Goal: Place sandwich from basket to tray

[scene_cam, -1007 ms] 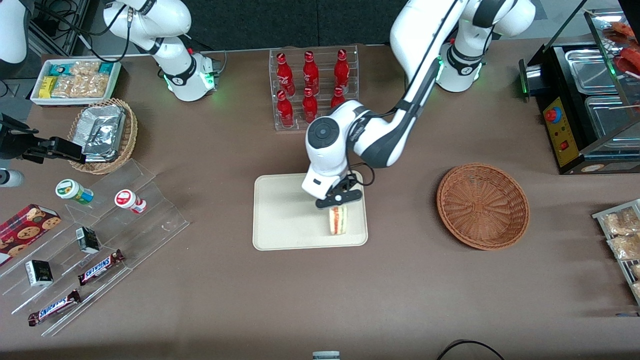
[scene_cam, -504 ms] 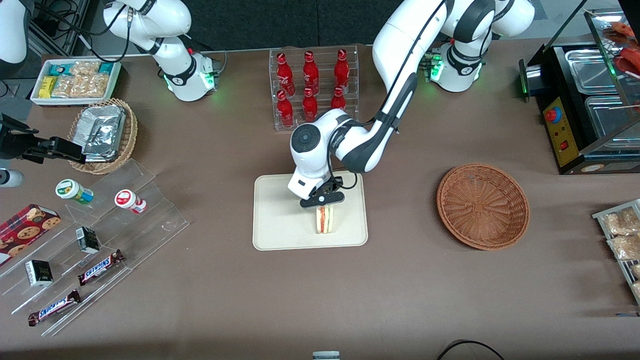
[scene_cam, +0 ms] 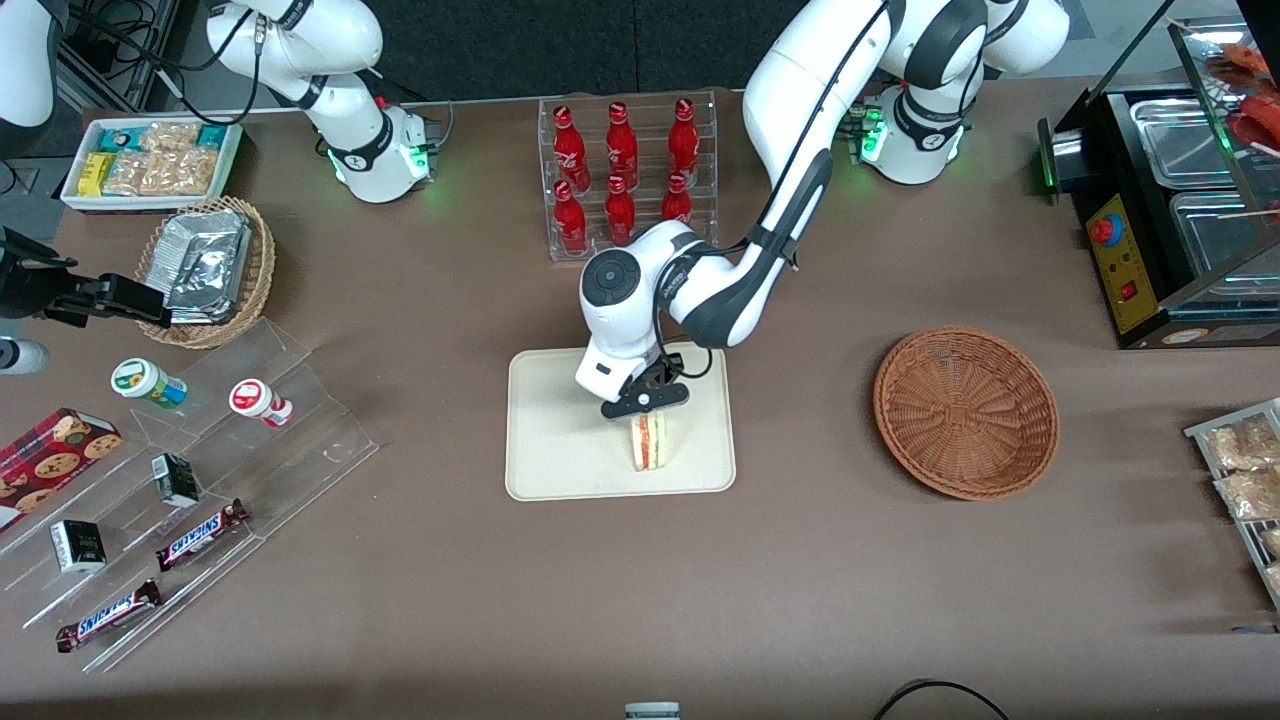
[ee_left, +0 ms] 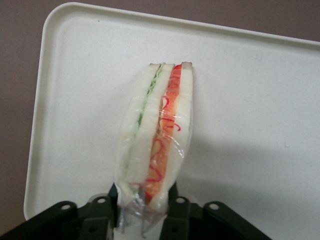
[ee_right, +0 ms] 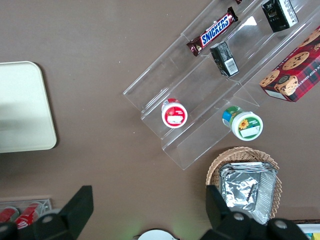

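Sandwich (scene_cam: 650,441) and gripper (scene_cam: 646,403) sit almost where they were half a second ago, after the larger sideways shift across the tray (scene_cam: 560,440) seen in the second before that; the wedge now reads a touch lower over the cream surface. In the wrist view the gripper (ee_left: 145,212) has its two black fingers (ee_left: 172,212) clamped on the wrapped sandwich (ee_left: 156,132) at one end of the wedge, and the rest of the wedge reaches out from the fingers over the tray (ee_left: 250,100), cut edge with green, orange and red layers facing the camera. Whether the wedge touches the tray cannot be told. The reddish-brown wicker basket (scene_cam: 965,411) lies well apart, toward the working arm's end of the table.
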